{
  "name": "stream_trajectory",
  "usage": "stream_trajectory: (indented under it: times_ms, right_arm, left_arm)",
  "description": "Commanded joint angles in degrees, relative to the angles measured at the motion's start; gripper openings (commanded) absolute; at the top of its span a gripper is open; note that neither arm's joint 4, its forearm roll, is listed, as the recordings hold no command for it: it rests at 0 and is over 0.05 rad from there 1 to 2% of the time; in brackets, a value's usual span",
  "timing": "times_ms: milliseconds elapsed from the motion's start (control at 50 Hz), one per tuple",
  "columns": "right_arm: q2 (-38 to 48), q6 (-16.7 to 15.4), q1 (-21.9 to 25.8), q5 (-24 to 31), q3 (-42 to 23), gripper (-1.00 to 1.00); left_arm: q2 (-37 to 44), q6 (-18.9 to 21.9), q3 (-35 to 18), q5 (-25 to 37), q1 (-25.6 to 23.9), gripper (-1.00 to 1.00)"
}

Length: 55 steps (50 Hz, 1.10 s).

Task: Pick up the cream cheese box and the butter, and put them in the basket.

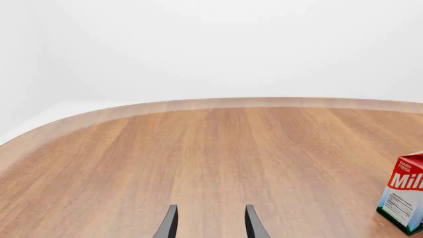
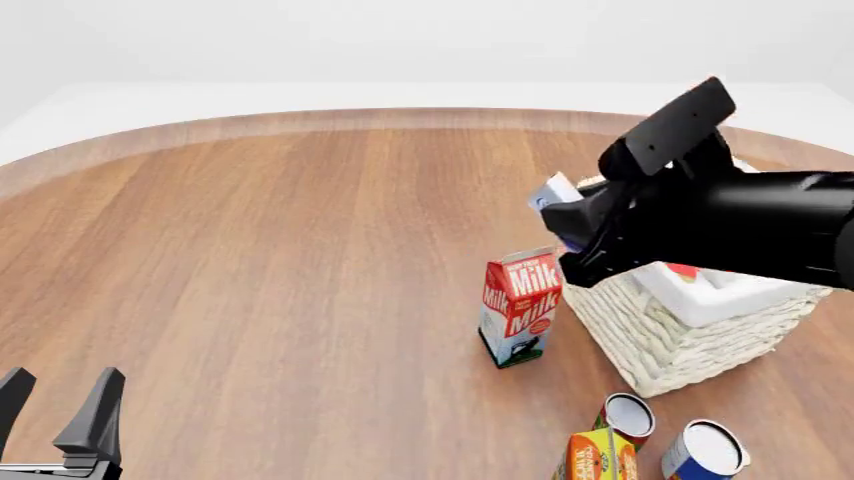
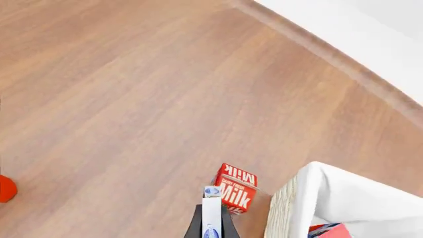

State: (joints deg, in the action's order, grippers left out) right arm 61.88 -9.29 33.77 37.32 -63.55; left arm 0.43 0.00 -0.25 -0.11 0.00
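Note:
My right gripper (image 2: 571,218) is shut on the cream cheese box (image 2: 551,192), a small white and light-blue box, and holds it in the air beside the near-left rim of the wicker basket (image 2: 667,340). In the right wrist view the box (image 3: 211,220) stands on edge between the fingers, above the table next to the basket (image 3: 290,203). A red carton, apparently the butter (image 3: 328,231), lies inside the basket and is mostly hidden; a sliver of it shows in the front view (image 2: 683,270). My left gripper (image 2: 60,400) is open and empty at the near left (image 1: 211,225).
A red-and-white milk carton (image 2: 518,305) stands just left of the basket; it also shows in the wrist views (image 3: 235,189) (image 1: 404,198). Two cans (image 2: 623,415) (image 2: 703,450) and an orange-yellow carton (image 2: 594,457) sit in front of the basket.

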Motion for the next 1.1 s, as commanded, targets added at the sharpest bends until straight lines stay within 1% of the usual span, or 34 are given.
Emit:
stream_trajectory:
  times_ms: [20, 100, 280, 380, 500, 540, 700, 960, 1100]
  right_arm:
    - [-5.47, -0.98, -7.31, 2.70, -2.32, -1.00]
    - [-6.60, -0.95, -9.65, 3.55, -3.06, -1.00]
    - [-8.52, -0.65, -13.22, 4.92, -4.29, -1.00]
    - [-9.90, 0.32, -16.96, 5.02, -4.49, -1.00]
    - [-10.79, 1.32, -20.80, 4.63, -3.76, -1.00]
    - [-11.05, 1.90, -22.75, 4.48, -3.22, -1.00]
    - [-10.19, 2.36, -27.93, 2.78, -1.16, -1.00]
    - [-8.53, 2.89, -31.19, 0.97, -0.04, -1.00]
    - [-8.07, 3.32, -31.38, -0.33, 1.63, -1.00]
  left_arm:
    - [0.00, 0.00, 0.00, 0.00, 0.00, 1.00]
    - [0.00, 0.00, 0.00, 0.00, 0.00, 1.00]
    - [0.00, 0.00, 0.00, 0.00, 0.00, 1.00]
    - [0.00, 0.00, 0.00, 0.00, 0.00, 1.00]
    - [0.00, 0.00, 0.00, 0.00, 0.00, 1.00]
    - [0.00, 0.00, 0.00, 0.00, 0.00, 1.00]
    - [0.00, 0.00, 0.00, 0.00, 0.00, 1.00]
    - [0.00, 0.00, 0.00, 0.00, 0.00, 1.00]
    - [0.00, 0.00, 0.00, 0.00, 0.00, 1.00]
